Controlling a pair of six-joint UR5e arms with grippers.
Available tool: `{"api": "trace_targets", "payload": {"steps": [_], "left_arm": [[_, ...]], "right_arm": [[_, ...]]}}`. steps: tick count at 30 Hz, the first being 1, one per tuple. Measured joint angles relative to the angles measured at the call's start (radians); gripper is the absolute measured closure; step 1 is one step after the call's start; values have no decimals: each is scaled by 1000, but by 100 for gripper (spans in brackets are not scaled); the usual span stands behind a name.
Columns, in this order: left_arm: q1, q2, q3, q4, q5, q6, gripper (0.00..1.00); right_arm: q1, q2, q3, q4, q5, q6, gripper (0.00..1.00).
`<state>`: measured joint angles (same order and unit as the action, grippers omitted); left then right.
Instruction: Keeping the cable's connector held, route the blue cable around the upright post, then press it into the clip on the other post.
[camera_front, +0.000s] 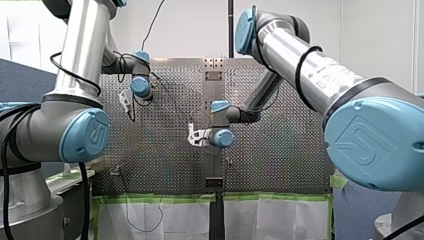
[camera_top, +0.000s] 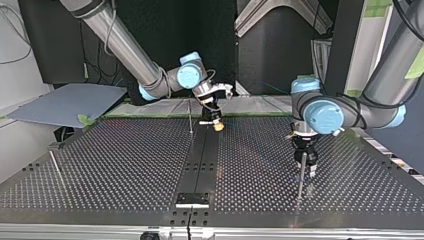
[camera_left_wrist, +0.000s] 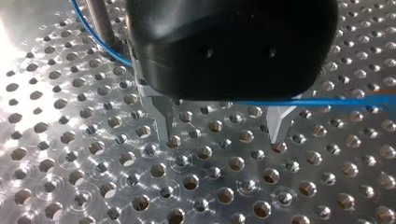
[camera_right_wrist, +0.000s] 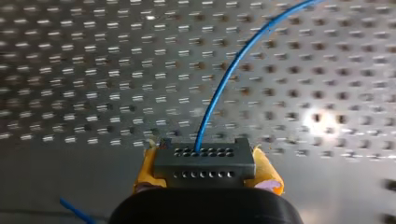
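1. At the top view's left, my right gripper (camera_top: 215, 121) clamps the grey connector (camera_right_wrist: 204, 164).
2. The thin blue cable (camera_right_wrist: 218, 88) runs ahead from it over the desk (camera_top: 125, 160).
3. Rightward, my left gripper (camera_left_wrist: 222, 133) is released beside the post (camera_left_wrist: 100, 23), cable curving past.

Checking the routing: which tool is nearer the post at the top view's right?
Left. My left tool stands beside that post; my right tool, holding the connector, is far off toward the view's middle.
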<state>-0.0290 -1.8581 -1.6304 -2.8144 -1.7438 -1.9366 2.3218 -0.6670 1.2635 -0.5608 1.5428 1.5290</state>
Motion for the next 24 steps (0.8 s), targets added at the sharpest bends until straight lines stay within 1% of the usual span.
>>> {"api": "trace_targets", "payload": {"steps": [12, 14, 19, 24], "left_arm": [[8, -2, 0, 2, 3, -9, 0], [8, -2, 0, 2, 3, -10, 0], [8, -2, 0, 3, 5, -10, 0], [8, -2, 0, 4, 12, -20, 0]], "right_arm": [[1, 78, 4, -2, 24, -13, 100], [1, 86, 9, -6, 29, -16, 100], [1, 95, 22, -28, 40, -15, 100], [0, 99, 26, -35, 43, -15, 100]]}}
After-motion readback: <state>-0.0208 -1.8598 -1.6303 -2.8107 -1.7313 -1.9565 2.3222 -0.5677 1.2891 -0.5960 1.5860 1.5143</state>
